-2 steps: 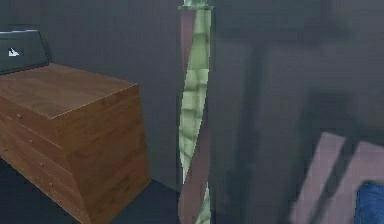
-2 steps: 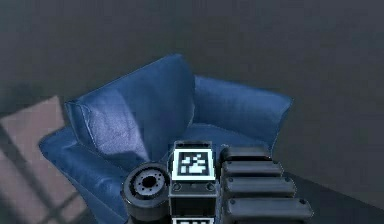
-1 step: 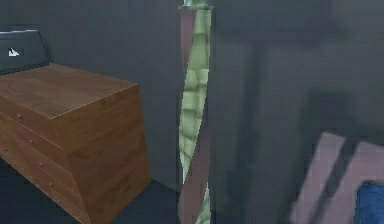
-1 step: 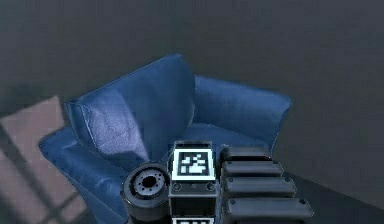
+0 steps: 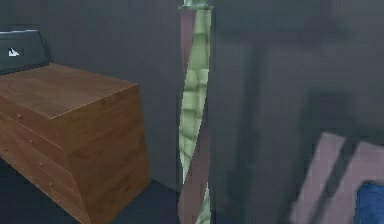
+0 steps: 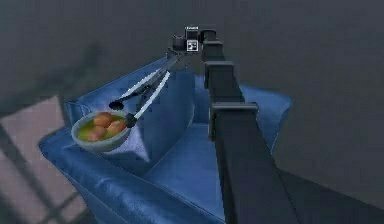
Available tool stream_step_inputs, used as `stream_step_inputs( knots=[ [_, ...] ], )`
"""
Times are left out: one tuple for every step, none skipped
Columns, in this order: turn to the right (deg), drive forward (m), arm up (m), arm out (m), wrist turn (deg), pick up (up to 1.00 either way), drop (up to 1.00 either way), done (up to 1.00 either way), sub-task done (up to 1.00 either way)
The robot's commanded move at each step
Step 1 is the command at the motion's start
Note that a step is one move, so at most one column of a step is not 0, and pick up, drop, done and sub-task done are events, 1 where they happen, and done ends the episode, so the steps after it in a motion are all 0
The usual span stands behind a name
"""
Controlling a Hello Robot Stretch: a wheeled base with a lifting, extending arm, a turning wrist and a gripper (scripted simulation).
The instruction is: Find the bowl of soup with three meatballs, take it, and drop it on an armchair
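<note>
- Armchair (image 6: pixel 170 178) — one, blue, in the arm side view, set against a dark wall (image 6: pixel 320 50).
- Wooden chest (image 5: pixel 70 130) — one, at the forward view's left, with plank-like sides and a flat top.
- Arm (image 6: pixel 240 140) — one dark square bar, rising from the arm side view's bottom edge and crossing the armchair.
- Twisted column (image 5: pixel 195 110) — one, green and brown, upright in the forward view's middle, right of the chest.
- Pinkish patch of light with dark bands on the wall, at the forward view's lower right.
- Dark box (image 5: pixel 22 48) — one, on the chest's top at the far left.
- Bowl (image 6: pixel 100 132) — one, pale green, at the fingertips and in front of the armchair's armrest. Whether it rests on the chair or hangs clear cannot be told.
- Gripper (image 6: pixel 121 112) — one, with two thin fingers slanting down to the bowl. The jaws are apart, but whether they hold the bowl cannot be told.
- White squares (image 6: pixel 190 42) — two, at the arm's far end.
- Meatballs (image 6: pixel 101 121) — about three orange-brown lumps in the bowl.
</note>
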Motion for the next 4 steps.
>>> stream_step_inputs(
  knots=[
    [0.0,0.00,0.00,0.00,45.0,0.00,0.00,0.00,0.00],
    [0.0,0.00,0.00,0.00,45.0,0.00,0.00,0.00,0.00],
    [0.0,0.00,0.00,0.00,42.0,0.00,0.00,0.00,0.00],
    [0.0,0.00,-0.26,0.00,0.0,0.00,0.00,0.00,0.00]
  ],
)
